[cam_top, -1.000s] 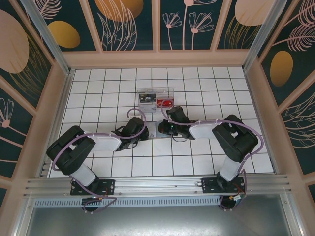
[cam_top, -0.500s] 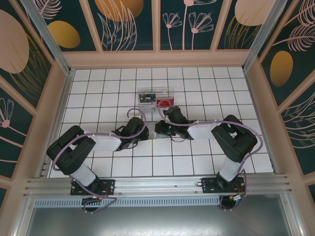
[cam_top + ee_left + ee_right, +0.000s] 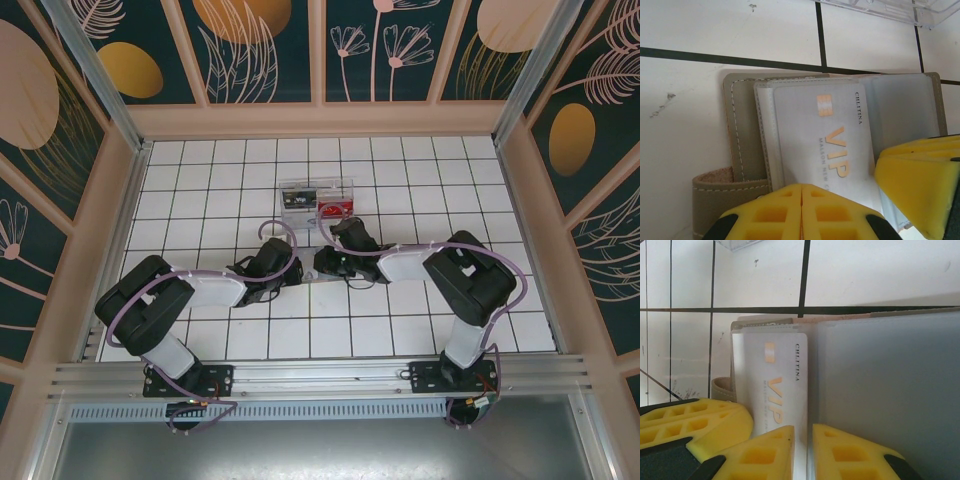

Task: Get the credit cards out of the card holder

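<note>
The grey card holder [image 3: 742,130] lies open on the tiles between both grippers, its side tab [image 3: 722,192] at the near left. A white credit card [image 3: 825,135] marked VIP sits in a clear sleeve of the holder. My left gripper [image 3: 801,202] is shut, its tips meeting over the card's near edge. My right gripper [image 3: 803,452] stands with a narrow gap between its jaws, over the right edge of that card [image 3: 775,375]. Beside it a frosted sleeve page [image 3: 885,385] lies flat. In the top view the left gripper [image 3: 297,268] and right gripper [image 3: 324,265] nearly meet.
A clear plastic tray [image 3: 317,198] sits one tile behind the holder, with a dark card and a red one in it. Its edge shows in the left wrist view [image 3: 880,7]. White tiled floor runs out to the wooden walls on three sides.
My right gripper has slid a little to the left over the holder and its jaws have parted slightly. The left arm has not moved.
</note>
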Controlling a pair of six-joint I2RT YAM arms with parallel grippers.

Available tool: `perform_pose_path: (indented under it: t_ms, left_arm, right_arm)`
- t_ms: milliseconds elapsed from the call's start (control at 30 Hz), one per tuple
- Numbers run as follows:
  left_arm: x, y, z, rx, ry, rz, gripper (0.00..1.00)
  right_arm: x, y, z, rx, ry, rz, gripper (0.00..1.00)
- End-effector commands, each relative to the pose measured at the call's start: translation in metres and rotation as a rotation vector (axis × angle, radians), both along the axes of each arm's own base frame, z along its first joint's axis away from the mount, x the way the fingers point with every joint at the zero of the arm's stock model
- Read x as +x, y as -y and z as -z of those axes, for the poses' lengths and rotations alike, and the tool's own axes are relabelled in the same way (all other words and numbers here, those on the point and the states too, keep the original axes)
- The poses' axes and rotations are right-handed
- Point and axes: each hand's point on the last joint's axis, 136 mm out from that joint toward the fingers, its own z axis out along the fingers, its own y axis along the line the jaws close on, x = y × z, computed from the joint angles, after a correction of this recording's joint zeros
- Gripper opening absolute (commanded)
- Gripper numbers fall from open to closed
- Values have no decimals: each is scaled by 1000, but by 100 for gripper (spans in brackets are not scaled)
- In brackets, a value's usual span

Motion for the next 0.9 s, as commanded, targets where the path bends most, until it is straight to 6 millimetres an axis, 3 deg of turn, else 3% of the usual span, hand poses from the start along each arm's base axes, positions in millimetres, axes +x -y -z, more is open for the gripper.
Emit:
perform_pose_path:
  t_ms: [0,200,367,867]
  left_arm:
    - [-5,-2,10,10,-43,0,10]
    - [-5,-2,9,9,-42,0,10]
    - [-6,-3,10,13,-43,-1,9]
    - [-6,-12,7,42,-28,-18,10]
  right_arm:
    - [-3,-12,0,15,5,-42,18]
    - [-4,-14,1,17,0,-43,14]
    - [-3,-12,0,11,4,-40,0]
    - [5,19,-5,-8,25,37,0]
